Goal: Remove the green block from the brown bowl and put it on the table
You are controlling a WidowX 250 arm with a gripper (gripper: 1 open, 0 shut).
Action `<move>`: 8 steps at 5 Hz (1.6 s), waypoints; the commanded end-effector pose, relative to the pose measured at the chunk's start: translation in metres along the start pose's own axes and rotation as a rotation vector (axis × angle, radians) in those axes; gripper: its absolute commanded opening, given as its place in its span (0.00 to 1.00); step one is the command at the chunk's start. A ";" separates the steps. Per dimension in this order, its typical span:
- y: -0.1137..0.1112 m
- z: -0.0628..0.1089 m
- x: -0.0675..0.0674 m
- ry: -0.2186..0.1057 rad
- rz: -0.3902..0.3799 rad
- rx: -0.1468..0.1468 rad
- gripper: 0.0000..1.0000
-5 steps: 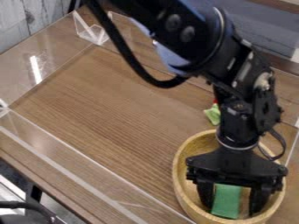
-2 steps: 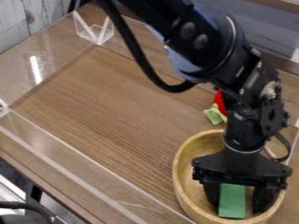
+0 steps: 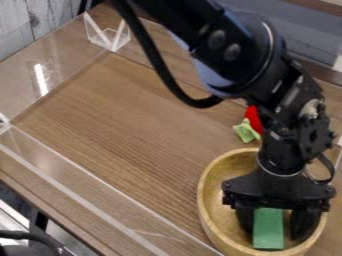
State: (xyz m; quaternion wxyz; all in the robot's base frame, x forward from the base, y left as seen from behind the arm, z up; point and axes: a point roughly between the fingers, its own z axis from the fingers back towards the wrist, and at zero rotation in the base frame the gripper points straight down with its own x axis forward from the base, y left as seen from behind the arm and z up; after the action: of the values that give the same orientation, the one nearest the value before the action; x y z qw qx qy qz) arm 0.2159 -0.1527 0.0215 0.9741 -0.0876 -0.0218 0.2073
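Wood-grain table (image 3: 120, 110) | round wooden bowl (image 3: 211, 205) – flat matte green block (image 3: 271, 228) inside | claw (image 3: 273, 216) open astride block

arm (image 3: 221, 50): 1 | gripper (image 3: 275, 221): 1 | bowl (image 3: 211, 200): 1 | green block (image 3: 271, 227): 1 | strawberry toy (image 3: 246, 131): 1, partly hidden behind arm | table (image 3: 127, 125): 1 | acrylic walls (image 3: 67, 48): several, exact count unclear

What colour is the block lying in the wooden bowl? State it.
Plain green block, seen in the only camera view.
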 end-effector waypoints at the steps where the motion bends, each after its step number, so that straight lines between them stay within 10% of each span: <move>1: -0.005 -0.006 -0.010 -0.010 -0.002 -0.005 1.00; 2: -0.005 -0.007 -0.011 -0.023 0.029 0.005 0.00; 6: 0.008 0.070 -0.008 -0.069 -0.124 0.027 0.00; 8: 0.035 0.082 0.020 -0.096 -0.028 0.066 0.00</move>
State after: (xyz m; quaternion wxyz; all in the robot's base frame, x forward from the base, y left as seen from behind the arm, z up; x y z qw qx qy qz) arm 0.2047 -0.0974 0.0835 0.9788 -0.0308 -0.0401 0.1983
